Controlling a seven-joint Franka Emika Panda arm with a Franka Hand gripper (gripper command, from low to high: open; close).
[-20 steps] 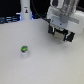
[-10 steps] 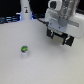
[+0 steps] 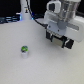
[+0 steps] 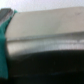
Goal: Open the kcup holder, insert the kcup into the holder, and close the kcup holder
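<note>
Comparing the three exterior views, I register one change: my gripper (image 3: 61, 33) sits clearly lower than it did before, and the kcup (image 3: 23, 50) has not moved. I judge that my gripper is still moving down and that insertion has not begun.

Location of task items:
- The kcup holder cannot be seen on the table (image 3: 30, 67) in the exterior view. Only my gripper's dark fingers with pale pieces show below my white housing.
- The kcup stands alone on the table toward the exterior view's left, well apart from my gripper.

Orientation:
- The kcup appears upright, green top facing up, so its axis runs vertically. It is too small to confirm any tilt.
- My gripper's finger assembly appears to run roughly across the exterior view, slightly slanted. I cannot tell where the holder's hinge lies.

Gripper state: I cannot tell whether the fingers are spread or pressed together. The exterior view shows them only small below the housing, and the wrist view is filled by a blurred grey surface (image 4: 45, 37) at very close range, with a teal edge (image 4: 4, 42) at one side and darkness beyond.

Consequence: whether the lid has lifted cannot be confirmed.
</note>
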